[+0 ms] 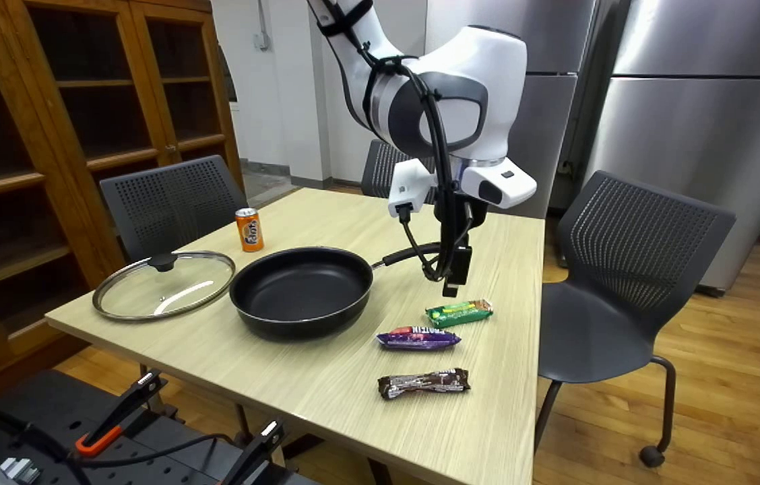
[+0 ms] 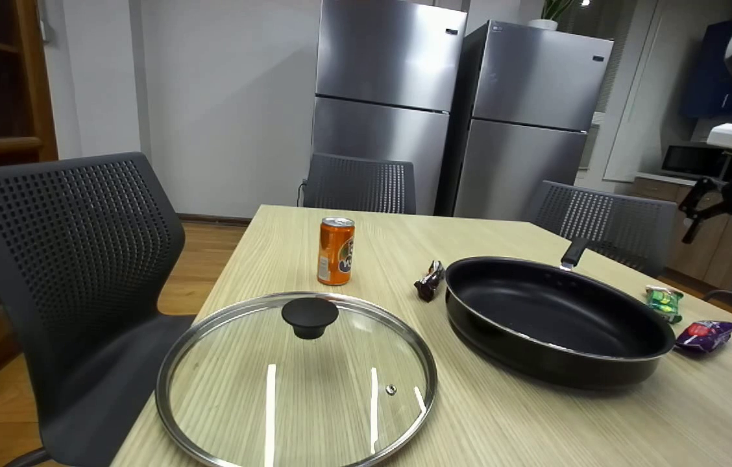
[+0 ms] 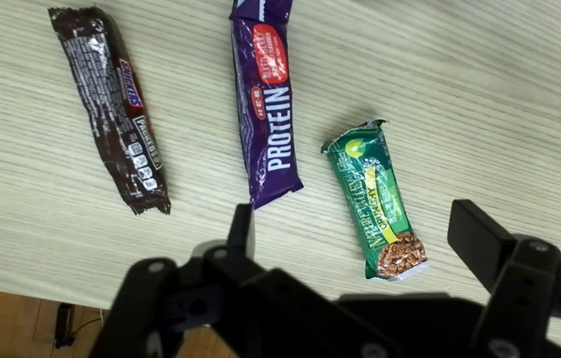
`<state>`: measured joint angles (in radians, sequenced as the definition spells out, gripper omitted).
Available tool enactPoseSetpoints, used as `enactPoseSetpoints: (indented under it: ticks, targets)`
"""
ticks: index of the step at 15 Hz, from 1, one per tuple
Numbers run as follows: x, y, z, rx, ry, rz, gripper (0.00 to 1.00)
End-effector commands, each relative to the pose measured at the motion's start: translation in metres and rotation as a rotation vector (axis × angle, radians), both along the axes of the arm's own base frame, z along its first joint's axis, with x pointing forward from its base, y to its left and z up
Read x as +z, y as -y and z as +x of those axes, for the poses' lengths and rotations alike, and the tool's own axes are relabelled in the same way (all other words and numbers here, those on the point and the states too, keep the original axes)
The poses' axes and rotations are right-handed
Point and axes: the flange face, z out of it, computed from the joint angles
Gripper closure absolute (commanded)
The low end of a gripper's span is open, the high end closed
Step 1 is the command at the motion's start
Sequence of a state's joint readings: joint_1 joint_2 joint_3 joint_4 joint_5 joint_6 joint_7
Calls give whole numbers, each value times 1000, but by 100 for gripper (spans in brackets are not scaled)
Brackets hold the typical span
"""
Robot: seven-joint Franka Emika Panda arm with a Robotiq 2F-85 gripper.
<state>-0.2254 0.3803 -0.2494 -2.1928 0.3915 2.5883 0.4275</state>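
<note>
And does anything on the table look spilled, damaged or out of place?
Nothing looks spilled or damaged. Only the lid is a little odd: it lies beside the pan, not on it, near the edge of the table.

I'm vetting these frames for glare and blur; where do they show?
In both exterior views, white glare marks the glass lid; in the wrist view, lettering on the green bar reads clearly, while the gripper looks slightly soft.

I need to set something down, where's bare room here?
Bare: beyond the orange can toward the far chair, and beside the Snickers bar, away from the purple bar. Crowded: around the lid, dark wrapper and pan, and by the green bar near the gripper.
</note>
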Motion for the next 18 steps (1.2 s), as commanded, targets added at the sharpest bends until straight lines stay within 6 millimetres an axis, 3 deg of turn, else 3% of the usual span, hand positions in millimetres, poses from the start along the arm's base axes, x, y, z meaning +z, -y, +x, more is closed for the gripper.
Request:
enactPoseSetpoints:
  ticks: [1,18]
  targets:
    - [-18,10,20,21,-23,-12,0]
    - [-82,13,70,46,-54,-29,0]
